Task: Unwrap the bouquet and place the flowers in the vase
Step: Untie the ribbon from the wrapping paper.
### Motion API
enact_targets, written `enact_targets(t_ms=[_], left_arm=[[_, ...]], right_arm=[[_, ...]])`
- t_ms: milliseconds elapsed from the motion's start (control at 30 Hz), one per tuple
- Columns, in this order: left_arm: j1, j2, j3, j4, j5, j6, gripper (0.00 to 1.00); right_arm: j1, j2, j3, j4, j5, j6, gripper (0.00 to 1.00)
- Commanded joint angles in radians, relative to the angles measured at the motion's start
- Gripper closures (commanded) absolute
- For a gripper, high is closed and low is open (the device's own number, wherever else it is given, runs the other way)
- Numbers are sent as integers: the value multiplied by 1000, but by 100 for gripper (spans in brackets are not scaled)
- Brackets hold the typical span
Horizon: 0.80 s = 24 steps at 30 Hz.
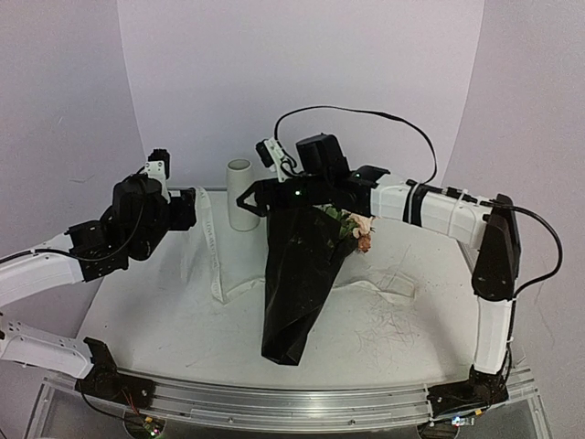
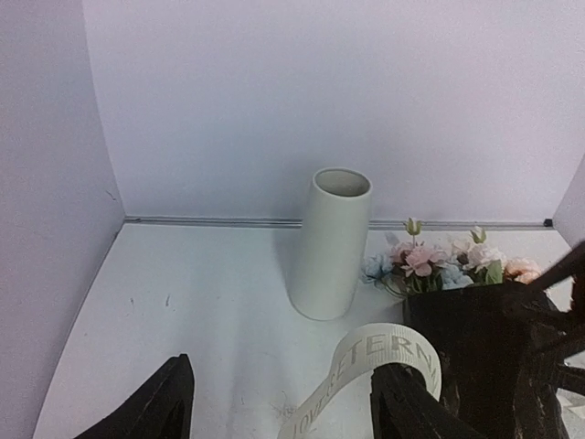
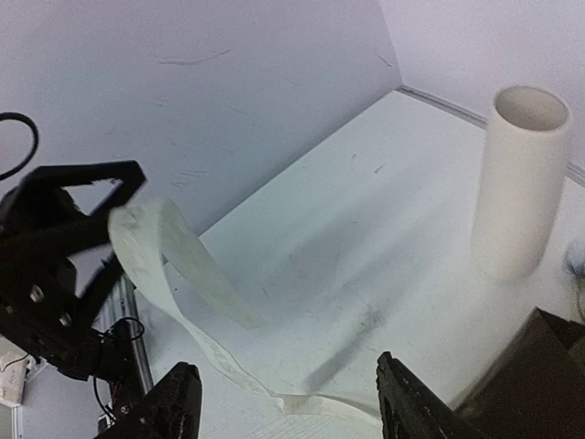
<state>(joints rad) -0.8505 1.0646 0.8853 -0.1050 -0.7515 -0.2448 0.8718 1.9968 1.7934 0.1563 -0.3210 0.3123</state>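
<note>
- Left wrist view, unlike top, shows ribbon [image 2: 384, 346] draped over one finger of my spread left gripper [image 2: 283, 366].
- My right gripper [image 3: 285, 361] is spread, empty; bare table [image 3: 366, 210] up to the vase [image 3: 521, 183].

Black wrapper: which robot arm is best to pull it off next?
Probably right. The right gripper hangs open at the top of the black wrapper. The left gripper sits left of the vase, with the ribbon draped over one finger.

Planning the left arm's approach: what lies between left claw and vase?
Left wrist view: the cream ribbon draped over a finger of the left claw, then bare table up to the vase.
</note>
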Motion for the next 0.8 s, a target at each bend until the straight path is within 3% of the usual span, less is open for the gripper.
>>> enact_targets(t_ms=[0,200,400,467,667,767], left_arm=[[5,-10,7,-46,-108,-78,32],[53,118,113,-245,-166,-161,30],[256,196,153,-379,150,-303,34],[320,218,158,-412,193,-366,33],[429,315,218,-566,211,-522,32],[460,375,265,-686,150,-613,32]], right_arm=[[-21,-179,-187,17,151,0,33],[-29,-290,-402,9,256,43,34],[-29,-350,-510,-3,299,66,34],[-29,-366,-531,-23,319,75,34],[-29,-407,-608,-51,453,108,34],[-31,-419,-634,-57,490,119,34]])
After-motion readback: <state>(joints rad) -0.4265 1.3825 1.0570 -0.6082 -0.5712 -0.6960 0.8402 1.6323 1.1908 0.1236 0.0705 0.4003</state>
